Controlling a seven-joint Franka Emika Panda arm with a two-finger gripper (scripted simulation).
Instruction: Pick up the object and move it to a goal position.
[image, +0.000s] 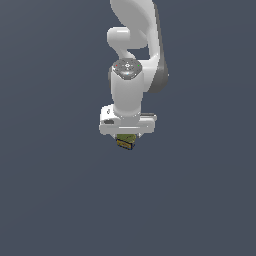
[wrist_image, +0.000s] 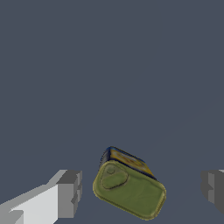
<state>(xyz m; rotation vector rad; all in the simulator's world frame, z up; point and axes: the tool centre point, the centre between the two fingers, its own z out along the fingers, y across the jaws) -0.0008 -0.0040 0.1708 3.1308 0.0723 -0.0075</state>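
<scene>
The object (image: 126, 141) is a tiny boxy block with an olive-green top and yellow-brown and dark sides. In the exterior view it sits just under the white hand of my gripper (image: 127, 136), which points straight down over it. In the wrist view the object (wrist_image: 129, 189) lies between the two grey fingertips (wrist_image: 68, 192), turned at an angle to them. There is a clear gap on each side of it, so the gripper (wrist_image: 140, 192) is open around the object and touches it on neither side.
A plain dark blue-grey surface (image: 55, 200) fills the scene on all sides. The white arm (image: 135, 30) rises behind the gripper toward the top of the exterior view.
</scene>
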